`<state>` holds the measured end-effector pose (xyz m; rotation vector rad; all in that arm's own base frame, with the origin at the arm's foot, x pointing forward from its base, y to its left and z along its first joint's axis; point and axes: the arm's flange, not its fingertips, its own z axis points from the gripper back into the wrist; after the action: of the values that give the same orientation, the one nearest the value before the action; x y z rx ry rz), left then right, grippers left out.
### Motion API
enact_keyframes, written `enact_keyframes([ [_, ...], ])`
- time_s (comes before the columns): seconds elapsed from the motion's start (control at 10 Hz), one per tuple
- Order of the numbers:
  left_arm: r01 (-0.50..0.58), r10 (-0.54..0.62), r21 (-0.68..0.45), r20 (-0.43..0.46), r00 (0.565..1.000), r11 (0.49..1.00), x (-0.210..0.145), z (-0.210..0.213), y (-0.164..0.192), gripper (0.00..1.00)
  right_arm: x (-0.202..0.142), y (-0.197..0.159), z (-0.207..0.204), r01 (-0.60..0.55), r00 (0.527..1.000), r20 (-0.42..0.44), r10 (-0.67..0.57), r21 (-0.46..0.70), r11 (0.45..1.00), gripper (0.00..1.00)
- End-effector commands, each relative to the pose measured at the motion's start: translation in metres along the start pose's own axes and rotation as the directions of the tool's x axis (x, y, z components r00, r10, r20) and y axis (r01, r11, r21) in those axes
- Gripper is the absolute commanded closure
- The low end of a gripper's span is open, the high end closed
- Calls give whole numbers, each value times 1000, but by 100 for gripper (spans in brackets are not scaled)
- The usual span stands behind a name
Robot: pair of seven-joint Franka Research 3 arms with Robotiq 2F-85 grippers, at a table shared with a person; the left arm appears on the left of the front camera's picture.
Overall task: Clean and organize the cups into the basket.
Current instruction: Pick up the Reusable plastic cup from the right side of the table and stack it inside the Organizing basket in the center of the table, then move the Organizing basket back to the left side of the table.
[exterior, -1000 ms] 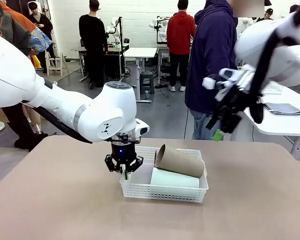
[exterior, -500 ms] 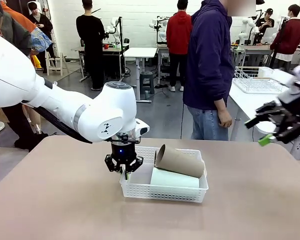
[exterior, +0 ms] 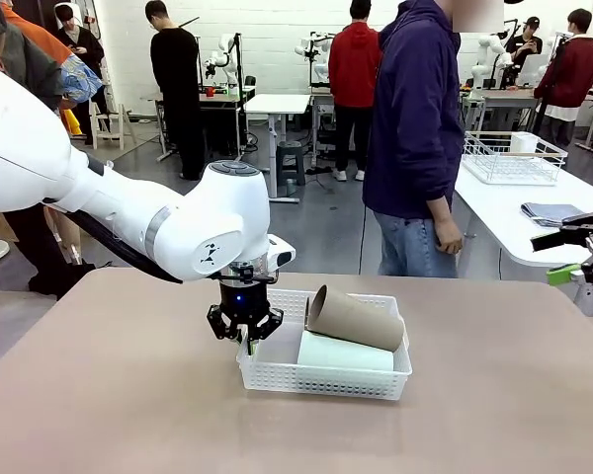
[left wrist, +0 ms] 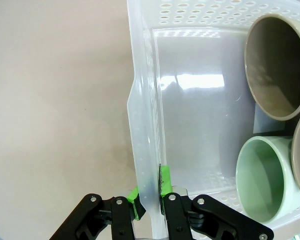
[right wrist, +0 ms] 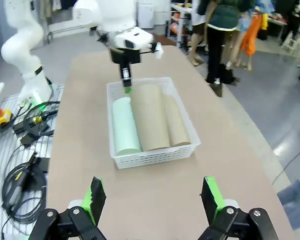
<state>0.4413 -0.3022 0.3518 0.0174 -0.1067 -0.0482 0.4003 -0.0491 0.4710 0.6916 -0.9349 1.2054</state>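
So the left gripper (left wrist: 149, 207) is pinched shut on the short-end rim of the basket (left wrist: 140, 125), probably to steady or nudge it rather than grab a cup. All three cups are lying on their sides inside it: the mint cup (right wrist: 125, 125) on the basket floor, one tan cup (exterior: 358, 318) propped higher, and the other tan cup (right wrist: 176, 122) beside it. The right gripper (right wrist: 150, 200) hangs wide open, well clear of the table (exterior: 109, 395), still moving.
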Motion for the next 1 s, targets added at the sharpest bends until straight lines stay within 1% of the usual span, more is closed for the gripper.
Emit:
enact_keyframes([
  [0.0, 4, -4, 0, 7, 1000, 1000, -2, 2, 1, 100, 5, 8, 4, -26, 1000, -3, 26, 37, 999, 0],
  [0.9, 4, -4, 0, 7, 1000, 1000, -2, 2, 1, 100, 5, 8, 4, -26, 1000, -3, 26, 37, 999, 0],
])
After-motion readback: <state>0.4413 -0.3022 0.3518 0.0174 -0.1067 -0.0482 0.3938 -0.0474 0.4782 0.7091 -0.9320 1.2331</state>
